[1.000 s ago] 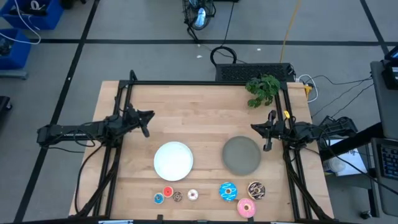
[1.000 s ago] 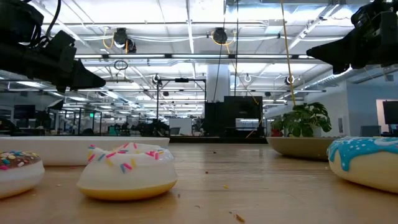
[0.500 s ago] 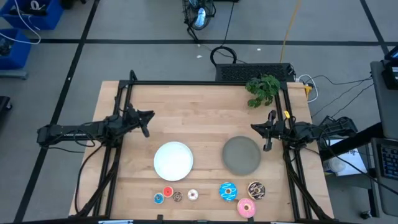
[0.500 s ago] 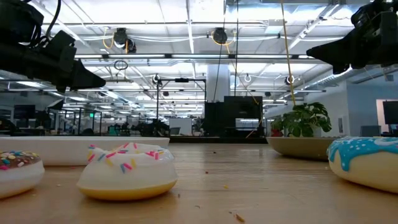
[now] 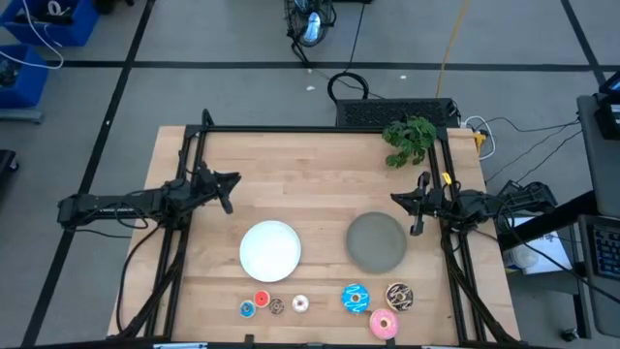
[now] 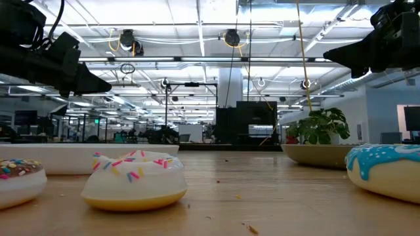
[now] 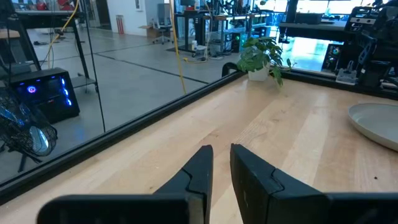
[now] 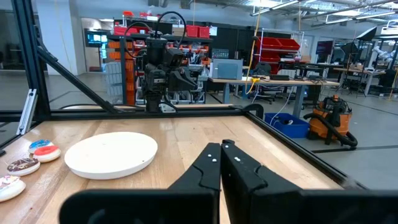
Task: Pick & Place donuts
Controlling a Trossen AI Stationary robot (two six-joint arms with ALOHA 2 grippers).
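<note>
Seven donuts lie in a row near the table's near edge: tiny blue [image 5: 247,309], red [image 5: 262,300], brown [image 5: 277,306] and whitish [image 5: 300,304], then larger blue [image 5: 356,298], speckled chocolate [image 5: 399,296] and pink [image 5: 384,324]. Each lies flat on the wood. My left gripper [image 5: 231,184] hovers at the table's left, far from them; its fingers [image 7: 205,165] stand almost together, with only a narrow slit, and hold nothing. My right gripper [image 5: 399,201] hovers at the right, shut and empty, as its wrist view [image 8: 221,149] shows.
A white plate [image 5: 270,249] and a grey plate [image 5: 376,241] lie mid-table, just beyond the donuts. A potted plant [image 5: 409,139] stands at the far right corner. A black frame runs along the table's far and side edges. Bare wood lies between the arms.
</note>
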